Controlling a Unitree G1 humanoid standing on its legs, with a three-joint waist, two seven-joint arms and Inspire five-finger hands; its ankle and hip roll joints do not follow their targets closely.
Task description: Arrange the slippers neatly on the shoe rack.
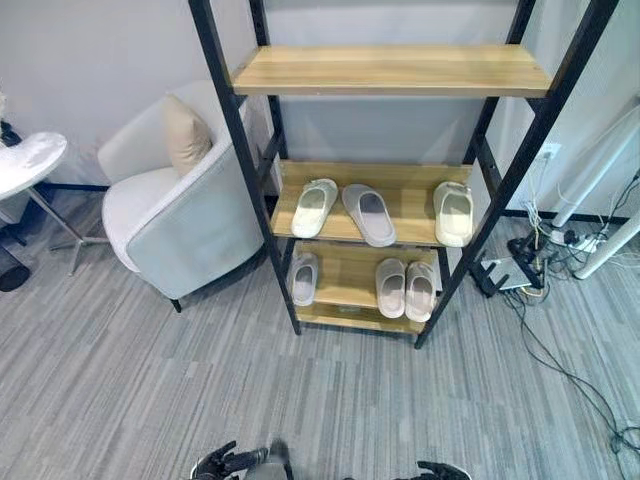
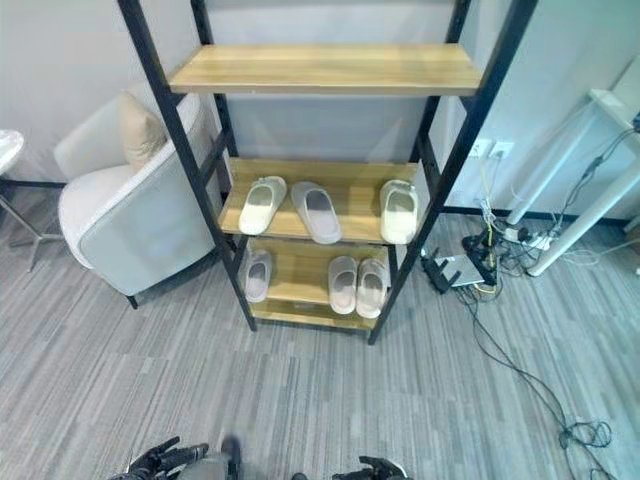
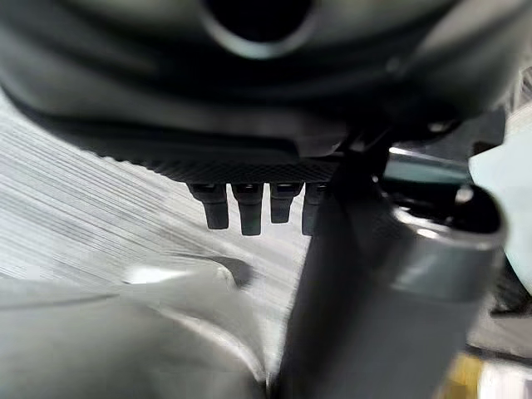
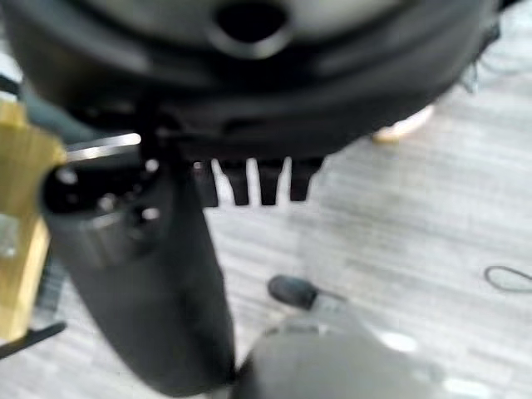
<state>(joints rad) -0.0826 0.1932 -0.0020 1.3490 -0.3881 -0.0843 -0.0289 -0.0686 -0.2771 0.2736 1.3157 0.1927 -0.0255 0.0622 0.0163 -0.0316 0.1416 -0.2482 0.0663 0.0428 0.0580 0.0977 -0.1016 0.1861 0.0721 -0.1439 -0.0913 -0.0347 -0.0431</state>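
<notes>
Nearest, at the lower edge of the eye views: left hand (image 1: 228, 462), fingers spread loosely and holding nothing, low over the grey striped floor (image 1: 150, 380). Just beside it toward the robot's right, right hand (image 1: 443, 470), only partly seen there; in its own wrist view straight short fingers (image 4: 249, 183) hanging free, nothing between them and the thumb. Same in the left wrist view: fingers (image 3: 249, 208) extended, empty.

Well ahead of both hands, black-framed shoe rack (image 1: 225, 120) with wooden shelves. On the lowest shelf, one grey slipper (image 1: 304, 279) ahead of the left hand, and a pair of grey slippers (image 1: 405, 288) side by side ahead of the right hand, touching each other. One shelf up, cream slipper (image 1: 314, 207), then a grey slipper turned askew (image 1: 369, 214) just beside it, then another cream slipper (image 1: 454, 213) apart at the right-hand end. Top shelf (image 1: 390, 70) bare wood.

Farther off to the left-hand side of the rack, pale armchair (image 1: 180, 220) with a beige cushion (image 1: 185, 133), and a white round side table (image 1: 28, 162). To the right-hand side, cables and a power strip (image 1: 585, 240) along the wall.
</notes>
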